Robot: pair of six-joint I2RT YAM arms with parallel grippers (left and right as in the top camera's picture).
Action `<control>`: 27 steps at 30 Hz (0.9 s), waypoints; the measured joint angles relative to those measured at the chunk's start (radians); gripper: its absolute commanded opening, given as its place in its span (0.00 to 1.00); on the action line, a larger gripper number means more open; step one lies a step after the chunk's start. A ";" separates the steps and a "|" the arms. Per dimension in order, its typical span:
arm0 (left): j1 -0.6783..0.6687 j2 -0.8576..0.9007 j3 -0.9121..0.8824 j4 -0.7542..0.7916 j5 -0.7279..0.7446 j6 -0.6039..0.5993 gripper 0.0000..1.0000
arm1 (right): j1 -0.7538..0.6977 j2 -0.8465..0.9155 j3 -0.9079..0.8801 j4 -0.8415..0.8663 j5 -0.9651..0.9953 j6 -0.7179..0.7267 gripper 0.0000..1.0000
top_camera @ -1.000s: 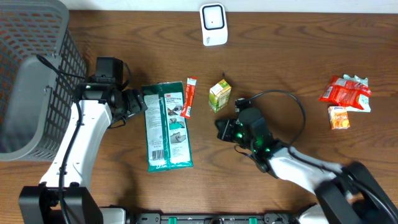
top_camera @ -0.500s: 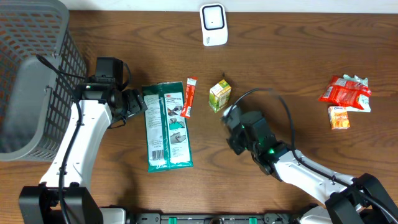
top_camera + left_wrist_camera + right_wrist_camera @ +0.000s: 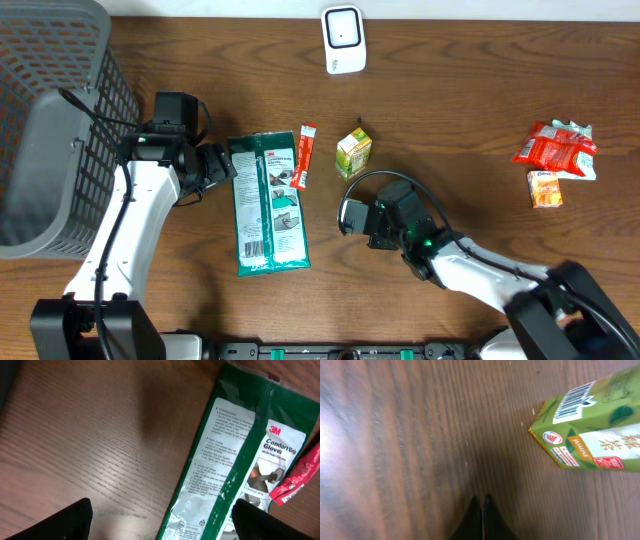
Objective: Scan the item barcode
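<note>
Right gripper: jaws are pressed together on nothing, low over the table. The green juice carton is sat just beyond them, untouched, barcode showing. Left gripper is spread wide at the 3M glove packet, with a red sachet alongside. The scanner is parked well past the carton.

The bench is grained wood with a faint sheen; the glove pack is glossy plastic film; the juice carton is smooth printed card.

A green glove pack is laid flat on the wooden counter. A red sachet is seen at its right edge. A grey basket is set well left of it, and a red bag and an orange box well right.
</note>
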 measured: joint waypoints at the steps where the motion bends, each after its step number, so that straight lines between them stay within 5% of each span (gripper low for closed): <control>1: 0.000 0.000 0.000 0.000 0.000 0.000 0.90 | 0.000 0.019 0.000 0.019 0.007 -0.014 0.01; 27: 0.000 0.000 0.000 0.000 0.000 0.000 0.90 | 0.086 0.240 0.135 0.195 0.138 -0.022 0.01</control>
